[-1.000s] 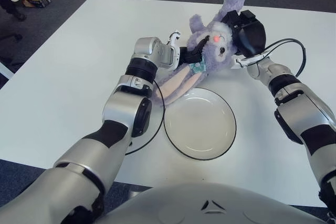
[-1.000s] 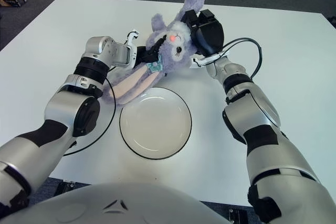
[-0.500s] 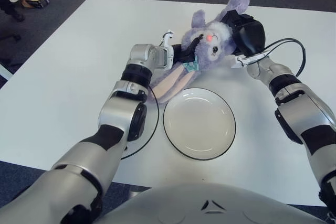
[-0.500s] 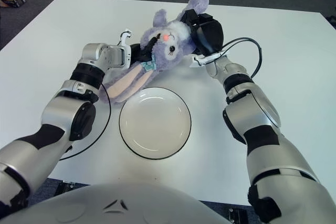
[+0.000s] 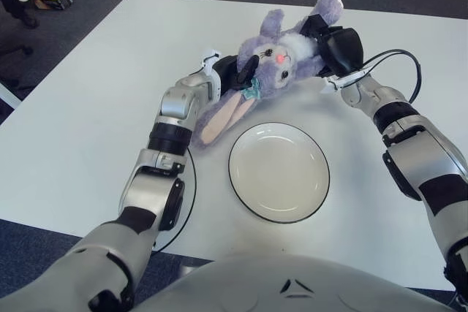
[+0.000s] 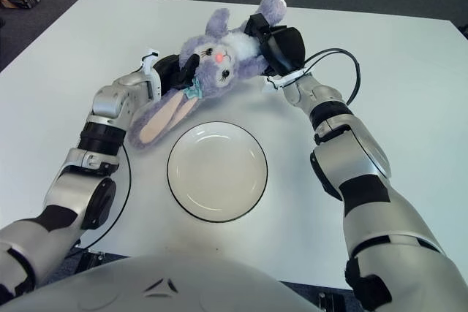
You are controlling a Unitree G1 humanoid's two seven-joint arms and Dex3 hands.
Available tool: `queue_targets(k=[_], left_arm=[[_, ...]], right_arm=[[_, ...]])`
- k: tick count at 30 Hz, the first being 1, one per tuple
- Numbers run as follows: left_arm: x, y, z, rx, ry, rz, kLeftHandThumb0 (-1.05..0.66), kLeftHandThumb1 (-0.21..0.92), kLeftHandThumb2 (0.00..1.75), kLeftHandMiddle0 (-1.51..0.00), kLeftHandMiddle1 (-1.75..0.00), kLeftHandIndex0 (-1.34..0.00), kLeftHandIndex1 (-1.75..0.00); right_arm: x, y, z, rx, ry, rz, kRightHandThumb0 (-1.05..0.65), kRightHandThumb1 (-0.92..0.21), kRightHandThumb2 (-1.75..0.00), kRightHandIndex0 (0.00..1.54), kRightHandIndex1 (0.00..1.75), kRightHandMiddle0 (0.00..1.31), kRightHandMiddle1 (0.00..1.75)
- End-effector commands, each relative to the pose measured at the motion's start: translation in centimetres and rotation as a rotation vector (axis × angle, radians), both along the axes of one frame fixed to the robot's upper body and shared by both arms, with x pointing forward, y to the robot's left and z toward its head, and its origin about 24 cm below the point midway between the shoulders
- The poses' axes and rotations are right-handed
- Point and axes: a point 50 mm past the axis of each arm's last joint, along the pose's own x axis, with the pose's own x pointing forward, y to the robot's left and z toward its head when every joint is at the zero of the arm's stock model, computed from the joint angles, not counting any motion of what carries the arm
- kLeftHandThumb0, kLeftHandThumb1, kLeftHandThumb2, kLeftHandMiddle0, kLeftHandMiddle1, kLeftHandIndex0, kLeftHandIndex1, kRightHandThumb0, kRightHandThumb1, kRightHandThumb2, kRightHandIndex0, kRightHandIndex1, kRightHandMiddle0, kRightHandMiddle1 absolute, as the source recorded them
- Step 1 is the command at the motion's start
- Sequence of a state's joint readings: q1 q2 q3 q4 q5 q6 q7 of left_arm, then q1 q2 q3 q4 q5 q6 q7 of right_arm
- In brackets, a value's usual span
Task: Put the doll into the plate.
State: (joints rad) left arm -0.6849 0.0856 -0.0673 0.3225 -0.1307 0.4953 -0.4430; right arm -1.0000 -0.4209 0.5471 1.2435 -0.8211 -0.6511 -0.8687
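Note:
A purple plush rabbit doll (image 5: 274, 63) with long pink-lined ears is held above the table, beyond the far rim of the plate. My left hand (image 5: 230, 71) grips its head from the left side. My right hand (image 5: 333, 45) is shut on its lower body from the right, near one raised foot. The doll's long ears (image 5: 219, 115) hang down to the left of the plate. The white plate (image 5: 278, 171) with a dark rim sits on the white table in front of me, holding nothing.
A thin black cable loop (image 5: 186, 202) hangs from my left arm, left of the plate. A black cable (image 5: 402, 63) arcs off my right wrist. Dark carpet surrounds the white table (image 5: 88, 107), with small items on the floor at far left.
Both hands have carried the doll leftward and a bit nearer to me, and the doll has tipped more onto its side. My left forearm has swung left. The plate has not moved.

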Motion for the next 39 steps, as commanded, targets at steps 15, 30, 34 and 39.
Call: queue_targets(k=[15,30,34,39], left_arm=[[-0.5,1.7,3.8,0.469,-0.942,0.453,-0.91,0.92,0.8,0.0,-0.81,0.0,-0.61],[-0.7,1.9,4.0,0.429,-1.042,0.532,-0.98,0.92,0.88,0.0,-0.53,0.0,-0.47],[-0.7,2.3,4.1,0.406,-1.047,0.549,-0.99,0.92,0.89,0.0,-0.53,0.0,-0.46],[-0.7,2.7,4.3,0.392,-1.06,0.579,-0.99,0.92,0.89,0.0,-0.55,0.0,-0.53]], right_arm=[[0.9,-3.3,-0.7,-0.069,0.141,-0.227,-0.49,-0.31,-1.33,1.38,1.75,0.62,1.75],[1.4,-3.6,-0.3,-0.095,0.179,-0.297,-0.49,-0.3,-1.34,1.38,1.75,0.63,1.75],[1.5,-3.8,-0.3,-0.096,0.191,-0.31,-0.49,-0.29,-1.35,1.37,1.75,0.63,1.75],[1.5,-4.0,-0.2,-0.101,0.197,-0.319,-0.49,-0.29,-1.36,1.37,1.75,0.64,1.75]])
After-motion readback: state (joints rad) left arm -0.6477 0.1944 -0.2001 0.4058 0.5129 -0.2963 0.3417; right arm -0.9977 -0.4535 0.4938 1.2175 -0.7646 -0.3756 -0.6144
